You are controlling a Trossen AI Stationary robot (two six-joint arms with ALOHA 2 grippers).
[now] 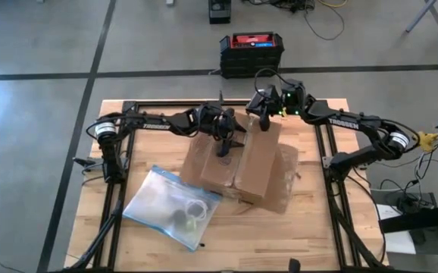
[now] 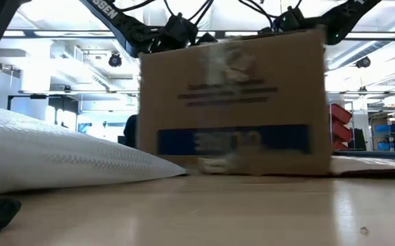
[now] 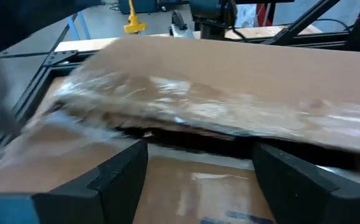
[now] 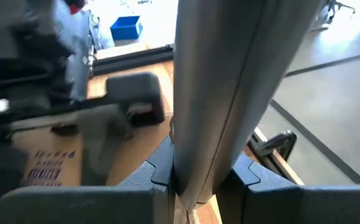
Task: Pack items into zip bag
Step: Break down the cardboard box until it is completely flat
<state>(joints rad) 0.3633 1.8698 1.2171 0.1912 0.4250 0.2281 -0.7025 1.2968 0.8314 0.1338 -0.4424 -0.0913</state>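
Your right hand (image 1: 265,121) is clamped on the upright flap of the cardboard box (image 1: 238,163), at the box's far edge; your left hand (image 1: 225,148) hangs released, fingers spread, over the box's nearly closed top flaps. The zip bag (image 1: 172,206) lies flat on the surface (image 1: 310,227) near its front left, well apart from both hands, with a dark piece (image 1: 182,219) and a pale piece (image 1: 197,208) showing through the plastic.

Risks, as judged from here:
- The flap grip is thin card (it could crease or slip), and a slip would let the flap swing onto your left hand.
- A pull on the flap may drag or tip the whole box, since nothing else pins it.
- The left wrist view shows a flap edge and crinkled clear film just ahead of the fingers; reaching in could snag them.
- I cannot tell what remains inside the box.

Clearance: the metal frame rails hem both sides. Open surface lies at the front right; the bag sits inside the left frame rail, so a small nudge toward that side would not push it off.
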